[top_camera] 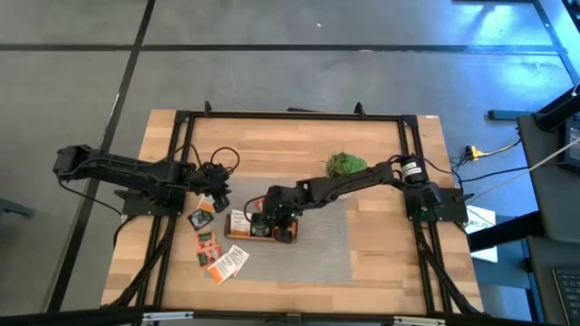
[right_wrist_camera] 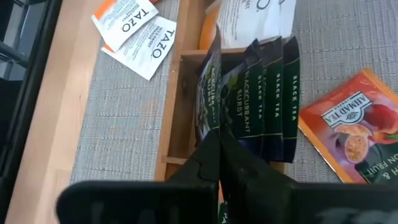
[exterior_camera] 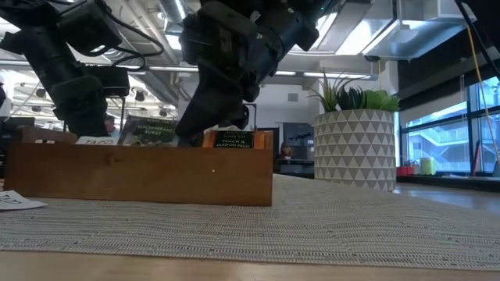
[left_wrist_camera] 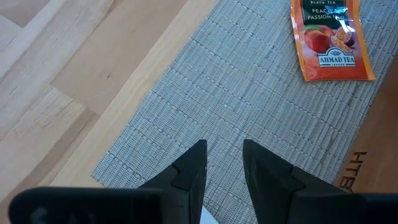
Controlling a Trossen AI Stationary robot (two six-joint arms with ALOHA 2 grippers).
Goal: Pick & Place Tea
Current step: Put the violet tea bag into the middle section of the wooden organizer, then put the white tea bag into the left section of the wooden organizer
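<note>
Reaching in from the right side of the table, the right gripper (top_camera: 269,217) is held low over the wooden tray (top_camera: 260,228), which lies on the grey mat (top_camera: 317,235) near the table's middle. Its fingers (right_wrist_camera: 214,158) are pressed together directly above a row of dark blackcurrant sachets (right_wrist_camera: 255,93) standing on edge in one compartment of the tray; whether anything is pinched between the tips cannot be told. White sachets (right_wrist_camera: 252,18) are seen in the next compartment. Two white-and-orange sachets (right_wrist_camera: 137,34) lie flat on the mat just beside the tray, and a red-orange peach sachet (right_wrist_camera: 354,134) lies flat on the mat on its other side. More loose sachets (top_camera: 213,249) are scattered on the wood and the mat's edge toward the left front of the table. The left gripper (top_camera: 217,188) is positioned above the mat's corner, its fingers (left_wrist_camera: 186,174) spread with a gap between them and nothing held; a red-orange sachet (left_wrist_camera: 329,40) lies flat on the mat ahead of it. The potted plant (top_camera: 345,165) stands on the mat's back right corner, well apart from the tray.
</note>
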